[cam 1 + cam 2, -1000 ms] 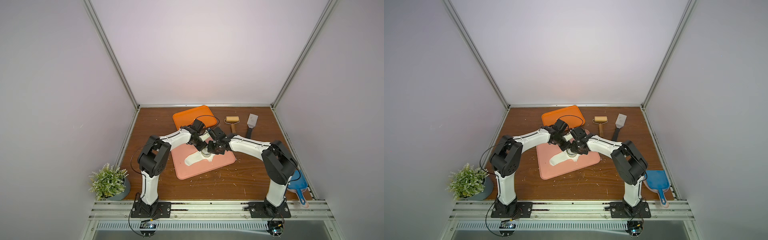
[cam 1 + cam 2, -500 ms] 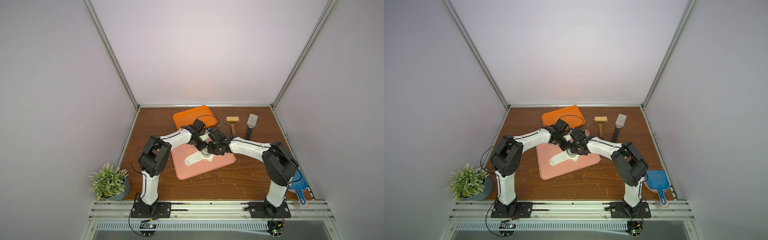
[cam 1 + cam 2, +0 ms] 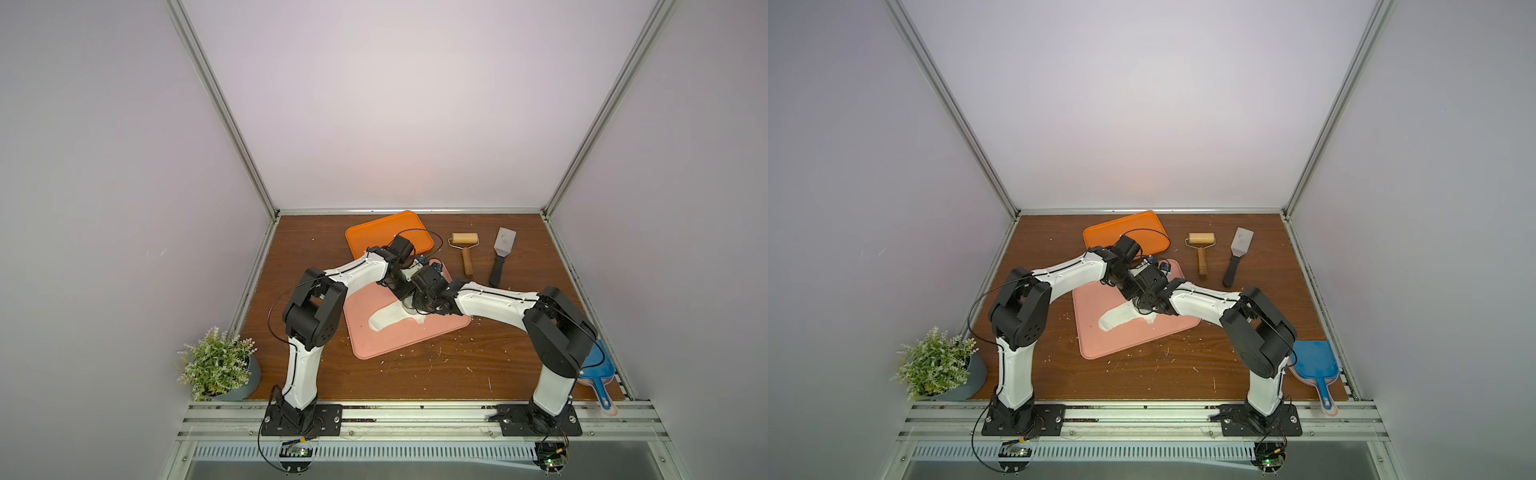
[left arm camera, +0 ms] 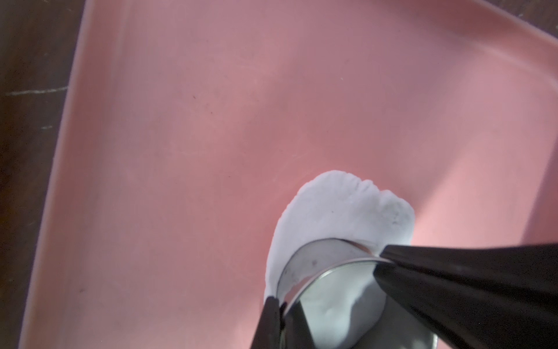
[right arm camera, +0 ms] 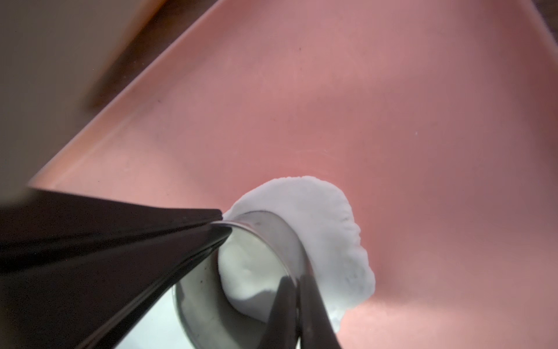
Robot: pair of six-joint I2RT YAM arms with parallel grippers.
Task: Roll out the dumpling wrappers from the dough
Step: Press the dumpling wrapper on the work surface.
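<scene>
jaws of both your grippers are pinched down to a sliver on the thin wall of the metal ring cutter, as each wrist view shows you: your left gripper bites the rim with one finger inside and one outside, and your right gripper does the same on the opposite side of the ring. the cutter stands upright on the dough sheet, at that sheet's far right end, with a lip of dough showing outside the ring wall. the dumpling wrapper is the round of white dough walled in by the ring, lying on the pink mat near the mat's middle, under both grippers; you cannot tell whether it is cut free of the sheet. in both top views the two grippers meet over the mat and hide most of the ring. the orange tray lies just beyond the mat's far side, the wooden roller and the spatula lie far right, apart from the mat, and the blue dustpan sits at the right edge, partly behind your right arm.
</scene>
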